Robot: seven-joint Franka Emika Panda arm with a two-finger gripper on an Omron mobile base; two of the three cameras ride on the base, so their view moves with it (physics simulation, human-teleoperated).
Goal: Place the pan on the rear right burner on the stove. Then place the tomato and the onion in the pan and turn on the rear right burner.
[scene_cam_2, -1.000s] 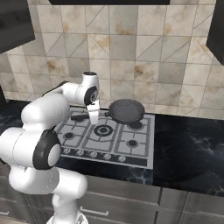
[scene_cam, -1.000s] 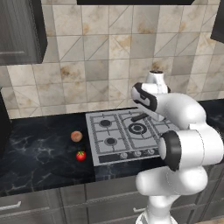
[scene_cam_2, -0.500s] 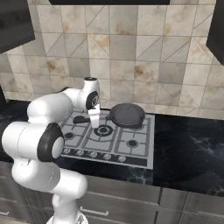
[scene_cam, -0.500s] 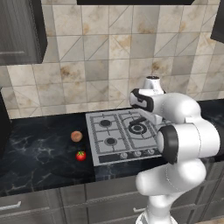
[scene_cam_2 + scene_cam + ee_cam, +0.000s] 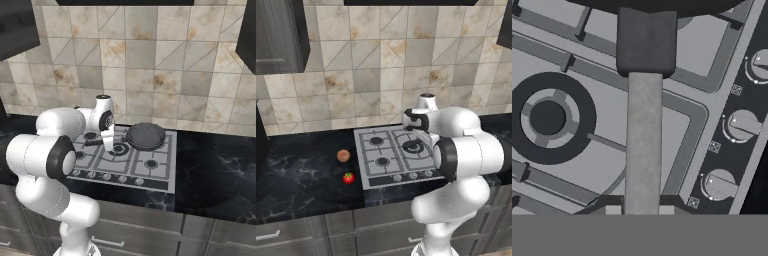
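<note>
— Over the stove (image 5: 150, 172), where's the pan (image 5: 145, 136)?

— Up at about one o'clock from the big middle burner (image 5: 119, 149), over the rear right burner, still held above the grate. Its handle (image 5: 643, 145) runs back toward the arm.

— And the hand (image 5: 109, 146)?

— Low over the middle of the stove, fingers (image 5: 613, 209) pinched narrow on either side of that handle. From the hand's own camera the handle runs straight up between the fingertips to a dark block where it joins the pan.

— So it has hold of the pan?

— Closed on the handle, yes.

— The vegetables?

— Both on the dark counter (image 5: 301, 170), off at nine o'clock from the stove. The onion (image 5: 343, 155) is nearer the wall, the tomato (image 5: 348, 177) at about six o'clock from it, toward the front edge. They're near each other but not touching.

— Knobs (image 5: 743, 124)?

— A row along the stove's front edge; I can't tell how any is set.
</note>
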